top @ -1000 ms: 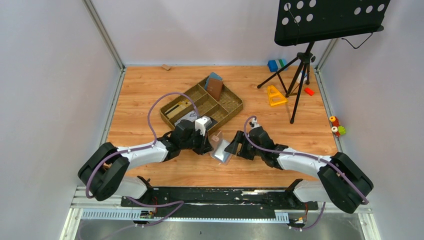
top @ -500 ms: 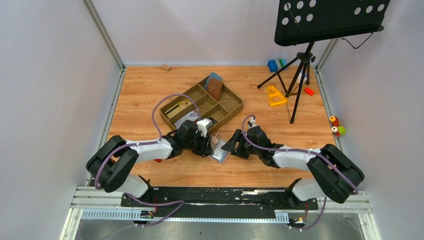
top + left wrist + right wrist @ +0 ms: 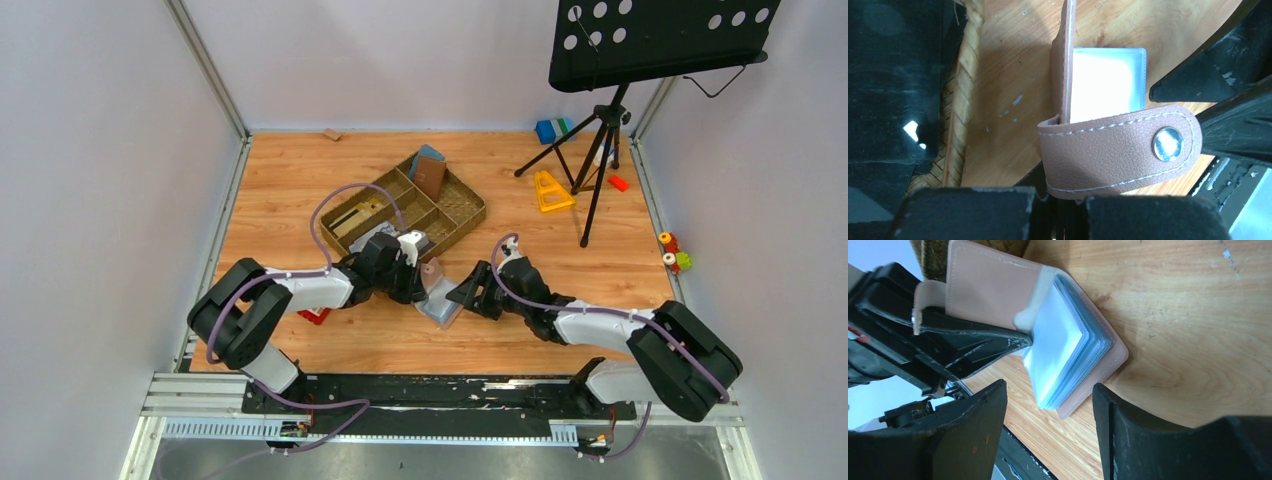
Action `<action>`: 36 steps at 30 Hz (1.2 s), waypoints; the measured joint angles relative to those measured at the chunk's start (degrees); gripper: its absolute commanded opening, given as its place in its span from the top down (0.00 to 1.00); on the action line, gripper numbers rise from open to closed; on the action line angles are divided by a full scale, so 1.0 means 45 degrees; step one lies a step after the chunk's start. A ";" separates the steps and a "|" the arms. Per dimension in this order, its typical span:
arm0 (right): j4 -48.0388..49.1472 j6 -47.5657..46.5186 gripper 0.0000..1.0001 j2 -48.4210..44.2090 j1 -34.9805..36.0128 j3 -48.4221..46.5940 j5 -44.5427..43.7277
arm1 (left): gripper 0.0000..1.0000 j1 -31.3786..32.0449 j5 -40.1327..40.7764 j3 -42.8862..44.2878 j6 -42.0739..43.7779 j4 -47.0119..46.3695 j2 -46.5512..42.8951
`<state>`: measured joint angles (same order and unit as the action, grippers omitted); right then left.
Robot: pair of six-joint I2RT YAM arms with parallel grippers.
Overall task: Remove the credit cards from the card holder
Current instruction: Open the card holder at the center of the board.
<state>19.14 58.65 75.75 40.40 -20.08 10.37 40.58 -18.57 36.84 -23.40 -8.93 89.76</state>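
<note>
Lab test cell: white enclosure walls (image 3: 100, 150), aluminium frame (image 3: 208, 70), wood-grain tabletop (image 3: 290, 170).

The tan card holder (image 3: 440, 298) is spread open on the table (image 3: 300, 180), one cover lifted toward eleven o'clock, blue-grey sleeves exposed.

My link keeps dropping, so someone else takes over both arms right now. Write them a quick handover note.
Left gripper: shut on the card holder, holding its tan cover raised.
Right gripper: open, lined up on the plastic sleeves, apparently not touching them.
The card holder lies open on the table, between the arms, just in front of the tray.
Done: holder opened.
Left: pull out the cards; none is out yet.
</note>
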 measured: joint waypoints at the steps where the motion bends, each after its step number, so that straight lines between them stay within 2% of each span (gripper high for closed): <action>1: -0.0034 0.0019 0.37 -0.0146 0.0000 0.0015 -0.0078 | 1.00 -0.0078 -0.0117 -0.0078 -0.0073 -0.0107 -0.0019; 7: -0.0194 0.0369 0.38 -0.0928 0.0000 0.0287 -0.0777 | 1.00 -0.1195 -0.1977 -0.1345 -0.0855 -0.1404 -0.0495; 14: 0.0393 0.0559 0.42 -0.0238 0.0000 0.0714 -0.0651 | 1.00 -0.1462 -0.2846 -0.2089 -0.1418 -0.2137 -0.1943; 25: 0.2210 0.0476 0.40 0.0146 0.0000 0.1044 0.0039 | 1.00 -0.1710 -0.3089 -0.3031 -0.1846 -0.3070 -0.4367; 28: 0.2715 0.0471 0.32 -0.0345 0.0005 0.1559 0.0029 | 1.00 -0.1753 -0.2953 -0.3254 -0.1875 -0.3143 -0.4969; 36: 0.2822 -0.0068 0.31 -0.1943 0.0121 0.1953 -0.0437 | 1.00 -0.1802 -0.3031 -0.3575 -0.2123 -0.3623 -0.5328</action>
<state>31.83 58.35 67.00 40.95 -11.29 8.40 32.47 -32.21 20.75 -32.95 -25.23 65.78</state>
